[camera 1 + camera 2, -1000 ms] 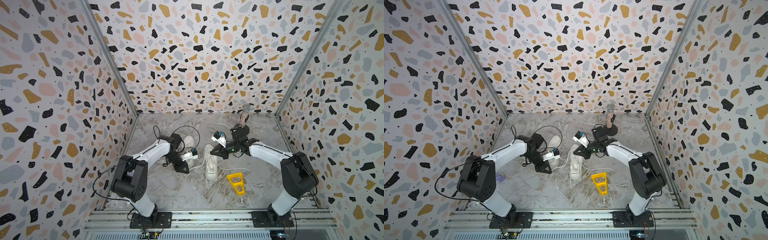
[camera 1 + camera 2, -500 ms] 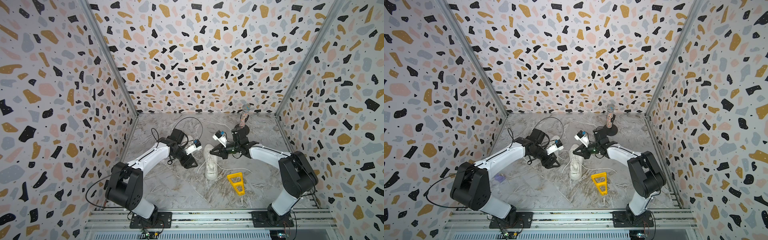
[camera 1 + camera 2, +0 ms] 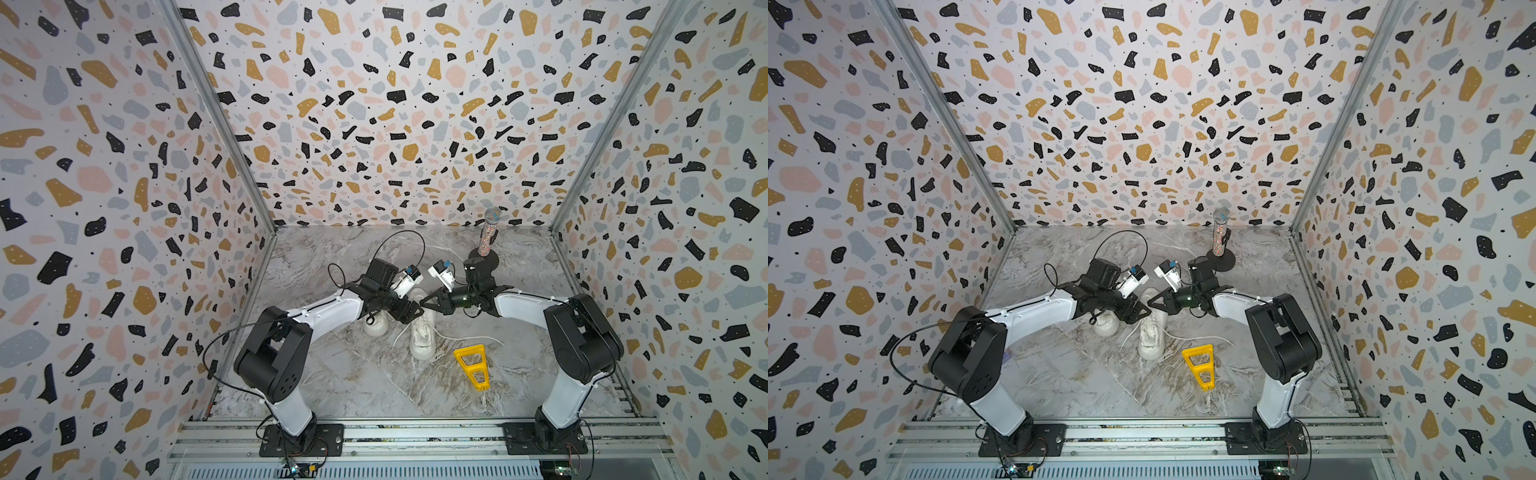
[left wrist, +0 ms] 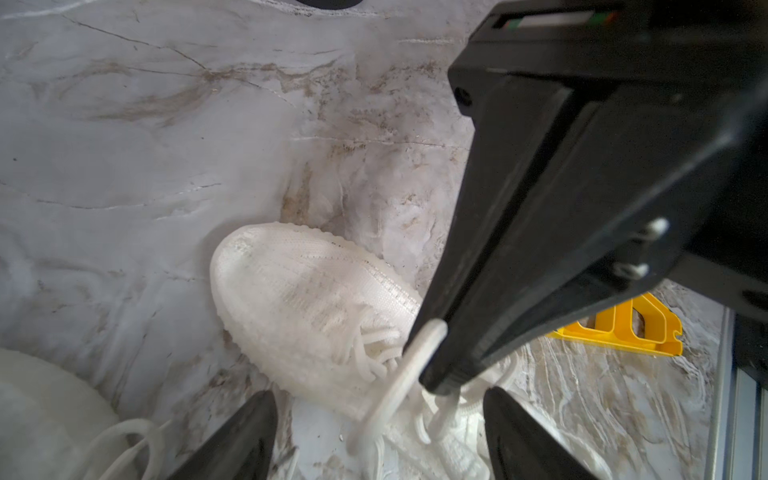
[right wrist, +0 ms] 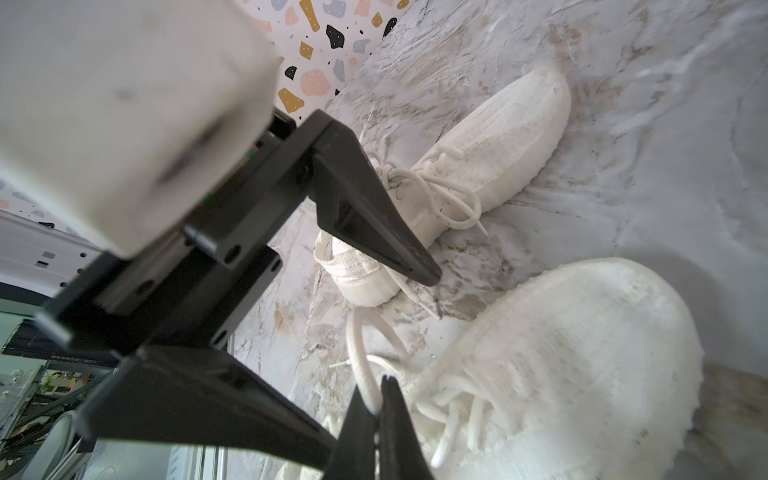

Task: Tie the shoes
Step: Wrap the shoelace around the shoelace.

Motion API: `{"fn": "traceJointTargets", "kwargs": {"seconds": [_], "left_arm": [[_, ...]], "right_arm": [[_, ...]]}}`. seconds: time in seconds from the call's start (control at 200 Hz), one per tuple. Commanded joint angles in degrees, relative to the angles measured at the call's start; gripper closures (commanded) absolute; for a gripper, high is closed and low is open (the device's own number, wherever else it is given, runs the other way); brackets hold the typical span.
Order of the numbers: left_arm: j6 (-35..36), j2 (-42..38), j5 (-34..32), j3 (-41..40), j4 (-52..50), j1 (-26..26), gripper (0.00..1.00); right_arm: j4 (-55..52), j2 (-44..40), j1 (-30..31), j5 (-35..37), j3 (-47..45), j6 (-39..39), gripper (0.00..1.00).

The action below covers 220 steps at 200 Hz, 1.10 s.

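On tabletop (image 3: 353, 374), shoes (image 3: 422, 340) parallel, toes backward

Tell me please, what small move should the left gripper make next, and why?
Probably close the left gripper on the lace loop. Its jaws stand open on either side of that loop, which hangs from the shut right gripper just above the shoe. The loop seems already between the fingers, so no further approach looks needed.
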Motion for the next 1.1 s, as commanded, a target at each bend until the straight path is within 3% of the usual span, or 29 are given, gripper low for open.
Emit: {"fn": "traceJointTargets", "kwargs": {"seconds": [0.0, 0.11, 0.24, 0.621, 1.096], "left_arm": [[-2.5, 0.4, -1.1, -0.9, 4.6, -0.6, 0.20], [-2.3, 0.6, -1.8, -1.3, 4.8, -1.3, 0.27], [-2.3, 0.6, -2.9, -1.4, 4.5, -1.9, 0.45], [-1.6, -1.1, -4.9, -2.6, 3.4, -3.1, 0.63], [-2.6, -1.8, -1.4, -3.0, 3.2, -3.5, 0.87]], "right_arm": [[1.2, -0.5, -0.2, -1.3, 0.7, 1.3, 0.94], [0.7, -0.4, -0.3, -1.5, 1.2, 1.5, 0.94], [0.2, -0.2, -0.2, -1.4, 1.6, 1.4, 0.93], [-1.8, 0.1, -0.6, -1.2, 3.2, 0.8, 0.93], [-5.3, 0.0, -0.6, -1.2, 3.9, -1.9, 0.92]]}}
